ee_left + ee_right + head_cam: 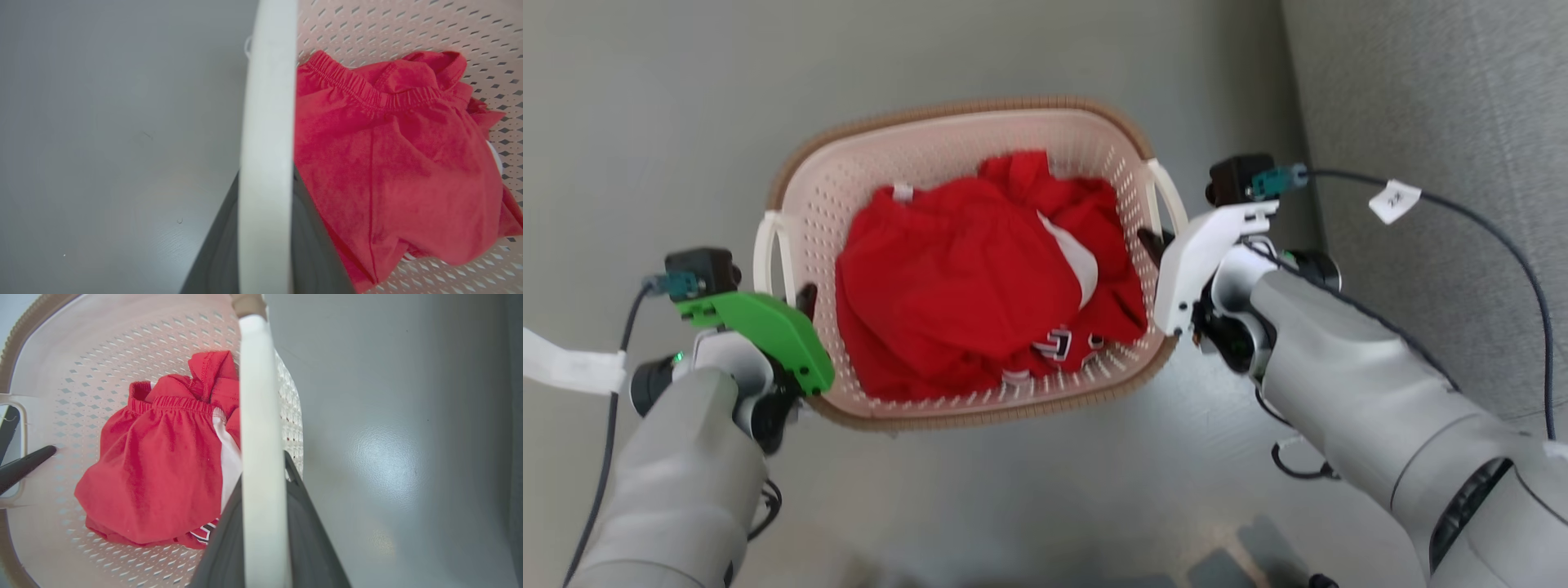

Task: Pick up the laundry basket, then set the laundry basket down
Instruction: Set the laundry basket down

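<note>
- Cream-white laundry basket (956,118), brown-rimmed, lies between both arms over the grey floor (645,122), with red clothes (964,278) inside.
- Clamped on its left handle (265,122) is the left hand (805,299), one finger on each side.
- Gripping its right handle (257,416) the same way is the right hand (1153,242).

Floor open on the left and ahead, tighter on the right

Bare grey floor (645,122) surrounds the laundry basket (947,135) on its left and far sides. To the right, a grey upholstered surface (1445,98) stands near, leaving a strip of floor beside the right handle (1172,192); a dark cable (1494,231) arcs over it. A red garment (964,269) covers most of the basket's bottom. The left pincer (805,300) and right pincer (1152,242) clamp the handles, filling those gaps.
</note>
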`<state>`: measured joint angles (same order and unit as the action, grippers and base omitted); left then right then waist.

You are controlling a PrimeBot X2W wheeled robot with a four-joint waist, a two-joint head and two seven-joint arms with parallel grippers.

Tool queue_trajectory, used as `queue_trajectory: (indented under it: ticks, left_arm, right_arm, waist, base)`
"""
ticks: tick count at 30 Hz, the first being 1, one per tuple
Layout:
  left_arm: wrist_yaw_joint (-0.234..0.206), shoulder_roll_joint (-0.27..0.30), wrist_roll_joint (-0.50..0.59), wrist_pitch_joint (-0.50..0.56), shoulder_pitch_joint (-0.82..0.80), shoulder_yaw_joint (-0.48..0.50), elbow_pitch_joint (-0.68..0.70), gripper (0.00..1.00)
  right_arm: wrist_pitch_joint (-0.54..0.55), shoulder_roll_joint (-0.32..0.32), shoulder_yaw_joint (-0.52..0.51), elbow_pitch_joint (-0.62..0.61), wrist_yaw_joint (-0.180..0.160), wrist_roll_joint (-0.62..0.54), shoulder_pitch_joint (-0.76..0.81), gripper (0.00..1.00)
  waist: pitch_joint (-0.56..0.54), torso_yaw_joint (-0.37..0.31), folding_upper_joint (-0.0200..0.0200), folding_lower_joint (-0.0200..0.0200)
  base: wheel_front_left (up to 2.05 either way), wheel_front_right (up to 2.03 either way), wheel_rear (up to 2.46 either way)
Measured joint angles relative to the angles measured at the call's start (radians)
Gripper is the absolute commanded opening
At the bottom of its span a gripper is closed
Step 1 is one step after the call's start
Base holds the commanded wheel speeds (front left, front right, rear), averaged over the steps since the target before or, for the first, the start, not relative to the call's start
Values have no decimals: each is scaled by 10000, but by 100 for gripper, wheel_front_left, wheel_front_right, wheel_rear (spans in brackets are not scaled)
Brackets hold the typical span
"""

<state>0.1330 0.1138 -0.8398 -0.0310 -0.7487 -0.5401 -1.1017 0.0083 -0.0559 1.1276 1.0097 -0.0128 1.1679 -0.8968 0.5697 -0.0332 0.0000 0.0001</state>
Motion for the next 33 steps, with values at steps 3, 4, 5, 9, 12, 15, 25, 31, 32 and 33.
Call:
queue_trajectory:
  ticks: [3, 4, 5, 9, 12, 15, 25, 31, 32, 33]
  left_arm:
    - [0, 42, 23, -59, -222, 4, 54, 0]
    - [0, 58, 61, -115, -305, 6, 69, 0]
    - [0, 75, 86, -150, -382, 12, 90, 0]
    - [0, 107, 100, -242, -689, 17, 109, 0]
    - [-10, 109, 184, -330, -911, 17, 111, 0]
    - [-15, 109, 215, -376, -1150, 19, 109, 0]
    - [-25, 151, 474, -585, -1917, 4, 98, 0]
    - [-25, 159, 512, -686, -2250, -12, 44, 0]
    - [-25, 159, 512, -725, -2281, -10, 23, 0]
    - [-25, 159, 512, -771, -2305, -8, 2, 0]
  right_arm:
    - [-61, 2, 10, 4, -67, -31, -276, 0]
    - [-100, 4, 10, 6, -67, -58, -360, 0]
    - [-144, 2, 10, 8, -69, -77, -442, 0]
    - [-259, -2, 0, 27, -69, -86, -732, 0]
    - [-341, -8, -21, 65, -71, -86, -928, 0]
    - [-426, -19, -33, 88, -69, -88, -1144, 0]
    - [-809, -40, -155, 155, -63, -88, -1762, 0]
    - [-1062, -19, -174, 282, -52, -88, -2004, 0]
    - [-1081, -13, -174, 301, -50, -90, -2038, 0]
    - [-1164, -6, -173, 322, -35, -90, -2059, 0]
  waist:
    - [295, 30, 0, 0]
    - [396, 40, 0, 0]
    - [495, 50, 0, 0]
    - [900, 90, 0, 0]
    - [1204, 123, 0, 0]
    - [1494, 158, 0, 1]
    - [2377, 268, 0, 0]
    - [2861, 322, 0, 0]
    - [2938, 329, 0, 0]
    - [3007, 334, 0, 0]
  base:
    - [0, 0, 0]
    - [0, 0, 0]
    - [0, 0, 0]
    - [0, 0, 0]
    - [0, 0, 0]
    - [0, 0, 0]
    - [0, 0, 0]
    - [0, 0, 0]
    - [0, 0, 0]
    - [0, 0, 0]
